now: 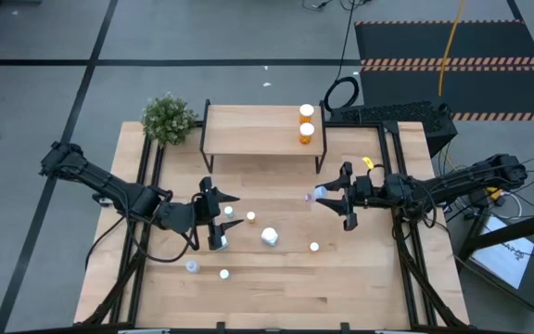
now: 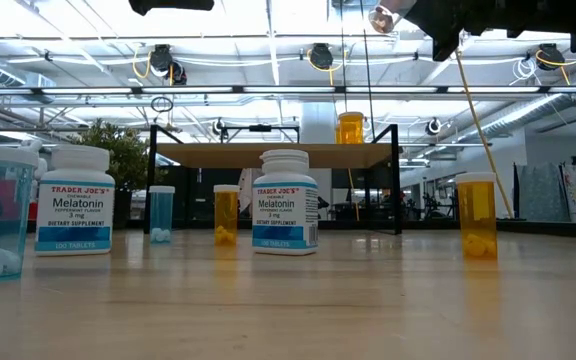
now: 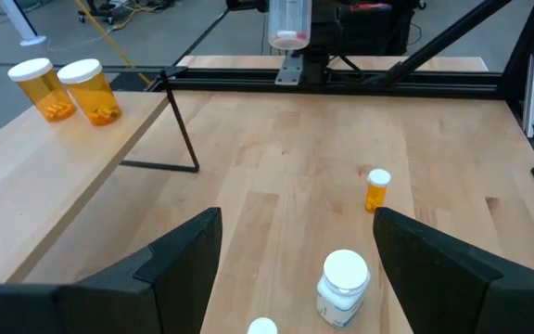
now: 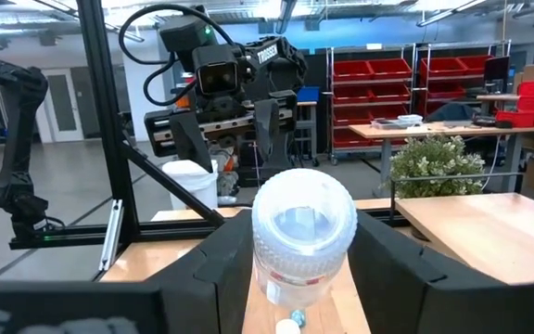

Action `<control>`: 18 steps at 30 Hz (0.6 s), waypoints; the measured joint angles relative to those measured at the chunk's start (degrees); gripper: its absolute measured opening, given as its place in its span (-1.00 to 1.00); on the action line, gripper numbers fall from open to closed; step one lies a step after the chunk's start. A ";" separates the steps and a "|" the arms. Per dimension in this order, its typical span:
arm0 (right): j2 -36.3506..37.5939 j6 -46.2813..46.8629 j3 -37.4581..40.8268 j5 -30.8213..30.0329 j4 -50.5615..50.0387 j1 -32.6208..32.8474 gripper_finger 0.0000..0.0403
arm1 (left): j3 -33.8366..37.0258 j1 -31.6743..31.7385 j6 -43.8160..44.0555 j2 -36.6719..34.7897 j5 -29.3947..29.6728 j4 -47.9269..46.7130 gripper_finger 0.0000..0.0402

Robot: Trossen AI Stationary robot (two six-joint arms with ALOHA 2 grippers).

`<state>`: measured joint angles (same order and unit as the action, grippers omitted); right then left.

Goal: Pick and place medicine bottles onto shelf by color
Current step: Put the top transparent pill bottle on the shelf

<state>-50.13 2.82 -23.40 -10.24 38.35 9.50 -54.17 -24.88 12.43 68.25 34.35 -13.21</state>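
The desk [image 1: 360,278] carries everything, with the shelf [image 1: 258,130] set along its far edge so sorted bottles stand apart from the loose ones. Two orange bottles [image 1: 306,123] already sit together at the shelf's right end, probably starting the orange group.

The right pincer [image 1: 327,195] hovers above the desk just in front of the shelf's right leg, clamped on a clear bottle [image 4: 302,243], pale and see-through with a small pill at its bottom, carried lying sideways. The left pincer [image 3: 295,250] hangs with fingers wide above the loose bottles: a white melatonin bottle [image 3: 343,288] and a slim orange bottle [image 3: 377,190] stand upright, white-capped, awaiting pickup.
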 joint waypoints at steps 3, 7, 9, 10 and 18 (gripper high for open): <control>0.00 -0.56 0.00 0.02 0.00 0.00 -0.24 | 0.00 0.00 -0.02 0.00 0.00 0.00 0.41; 0.00 -0.56 0.00 0.02 0.00 0.00 -0.24 | 0.00 0.00 -0.02 0.00 -0.02 -0.01 0.41; 0.00 -0.56 0.00 0.02 0.05 -0.02 -0.24 | 0.00 0.00 0.00 0.00 -0.01 0.00 0.41; 0.00 -0.56 0.00 0.02 0.17 0.00 -0.24 | 0.00 0.00 -0.01 0.00 -0.01 0.00 0.41; 0.00 3.49 0.00 -0.03 1.05 -0.03 -0.24 | 0.00 0.00 0.02 0.02 0.00 -0.02 0.41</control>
<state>-50.13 6.31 -23.40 -10.27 39.39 9.47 -54.17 -24.88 12.45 68.27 34.35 -13.23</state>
